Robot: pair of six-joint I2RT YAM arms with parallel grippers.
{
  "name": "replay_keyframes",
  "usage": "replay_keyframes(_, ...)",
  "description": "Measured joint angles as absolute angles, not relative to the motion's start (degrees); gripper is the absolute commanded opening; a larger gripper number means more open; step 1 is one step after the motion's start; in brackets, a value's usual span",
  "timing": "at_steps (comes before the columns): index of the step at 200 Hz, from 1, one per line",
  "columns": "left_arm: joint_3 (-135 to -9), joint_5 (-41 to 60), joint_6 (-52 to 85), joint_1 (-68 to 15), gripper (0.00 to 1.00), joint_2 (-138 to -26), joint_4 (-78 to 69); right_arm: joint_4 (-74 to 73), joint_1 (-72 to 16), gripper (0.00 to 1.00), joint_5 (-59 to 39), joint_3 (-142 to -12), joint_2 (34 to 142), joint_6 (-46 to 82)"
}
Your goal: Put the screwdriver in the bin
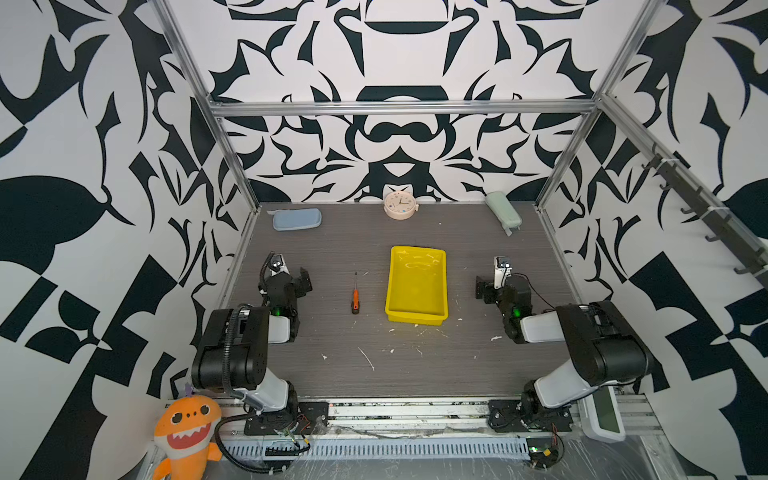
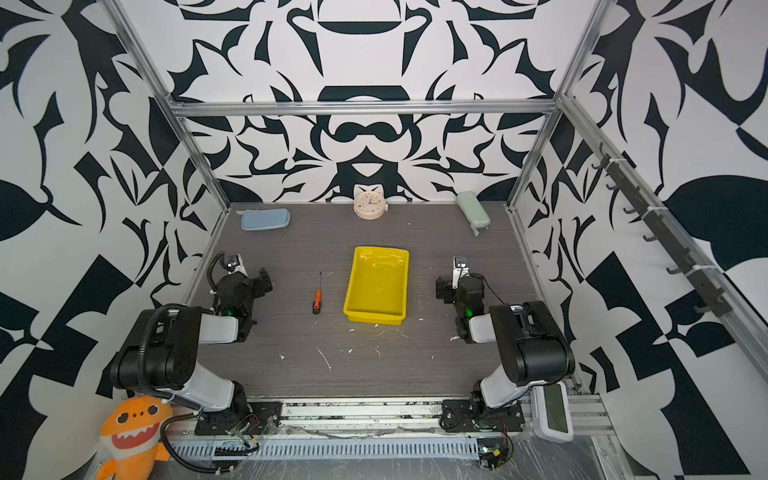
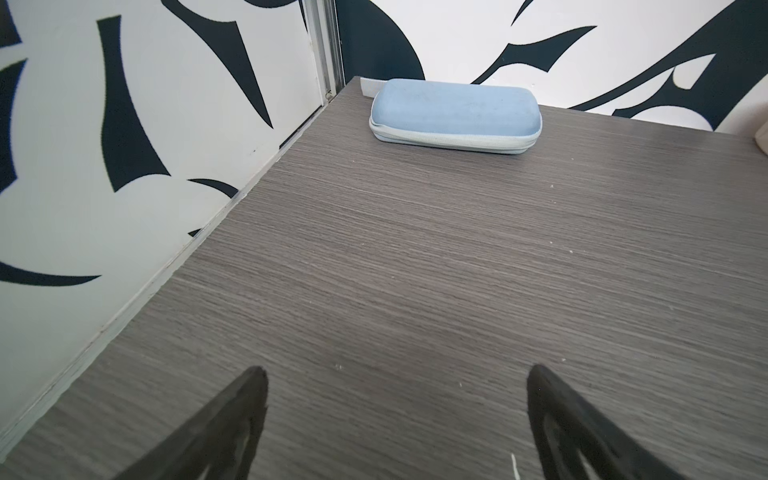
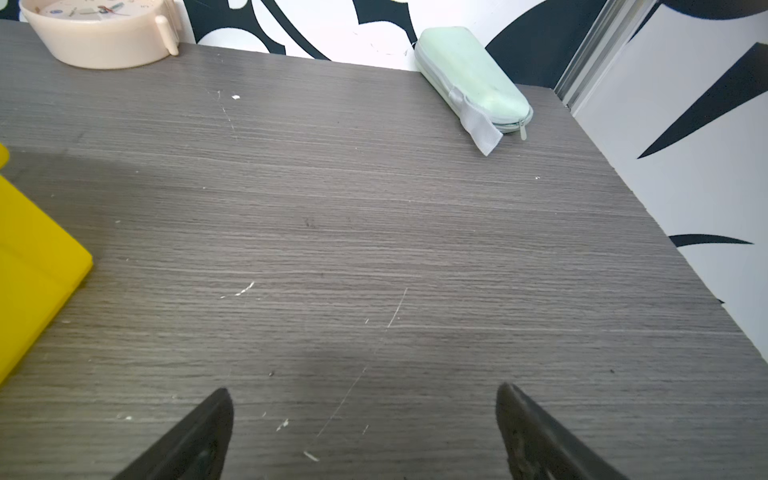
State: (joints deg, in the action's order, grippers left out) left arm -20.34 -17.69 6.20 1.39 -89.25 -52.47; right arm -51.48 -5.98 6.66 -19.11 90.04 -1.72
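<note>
The screwdriver (image 1: 355, 297) (image 2: 317, 299) lies flat on the grey table, orange handle and black butt toward the front, thin shaft pointing to the back. It sits just left of the bin (image 1: 417, 251) (image 2: 380, 250), a yellow tray with nothing in it, whose corner shows in the right wrist view (image 4: 37, 266). My left gripper (image 1: 286, 282) (image 3: 397, 374) rests low at the left, well left of the screwdriver, open over bare table. My right gripper (image 1: 503, 286) (image 4: 361, 390) stands open to the right of the bin. Neither wrist view shows the screwdriver.
A flat blue pouch (image 1: 297, 219) (image 3: 455, 114) lies at the back left. A beige clock (image 1: 400, 205) (image 4: 104, 33) stands against the back wall, and a pale green case (image 1: 503, 210) (image 4: 469, 79) lies at the back right. Patterned walls and metal posts close in the table.
</note>
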Motion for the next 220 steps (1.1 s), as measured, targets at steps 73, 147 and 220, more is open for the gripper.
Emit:
replay_keyframes(73, -20.34, -17.61, 6.22, 1.39, 1.00, -89.25, -52.45, -51.70, -5.98, 1.00, 6.66, -19.11, 90.04, -1.69)
replay_keyframes(147, -20.34, -17.26, 6.22, 1.39, 1.00, -89.25, -52.47, -51.70, -5.98, 1.00, 6.63, -19.11, 90.06, -1.69)
replay_keyframes(220, -20.36, -17.08, 6.22, 1.39, 1.00, -89.25, -52.47, -51.68, -5.98, 1.00, 6.61, -19.11, 90.06, -1.72)
